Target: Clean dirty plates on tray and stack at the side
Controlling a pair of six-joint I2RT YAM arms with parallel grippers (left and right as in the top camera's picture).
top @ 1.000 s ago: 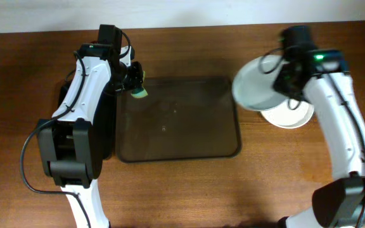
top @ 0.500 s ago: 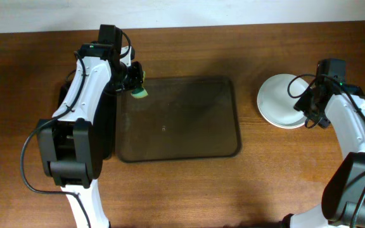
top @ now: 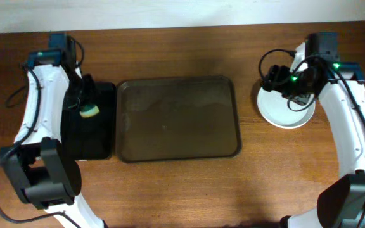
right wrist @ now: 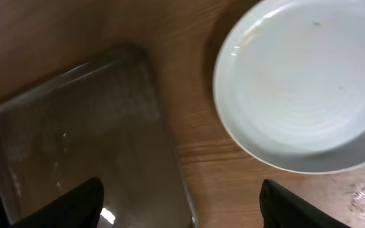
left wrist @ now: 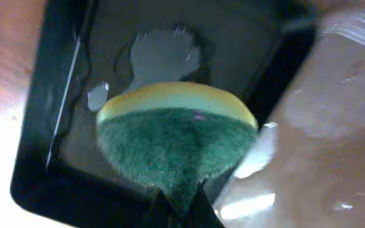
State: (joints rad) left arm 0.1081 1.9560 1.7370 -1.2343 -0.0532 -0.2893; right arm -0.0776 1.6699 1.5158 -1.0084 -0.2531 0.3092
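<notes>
The dark brown tray (top: 179, 120) lies mid-table with nothing on it; its right edge (right wrist: 75, 139) shows in the right wrist view. White plates (top: 288, 113) sit stacked on the table to its right, the top one (right wrist: 303, 82) looking clean. My right gripper (top: 270, 80) hovers over the plates' left rim, open, with nothing between its fingers (right wrist: 75, 204). My left gripper (top: 86, 104) is shut on a green and yellow sponge (left wrist: 176, 139), held over the small black tray (top: 100, 136).
The black tray (left wrist: 43, 152) lies against the brown tray's left side and has wet patches on its floor. Bare wooden table surrounds both trays and the plates. A white wall runs along the far edge.
My right gripper set a plate on the stack, let go and opened. My left arm carried the sponge from the brown tray's far-left corner to above the black tray.
</notes>
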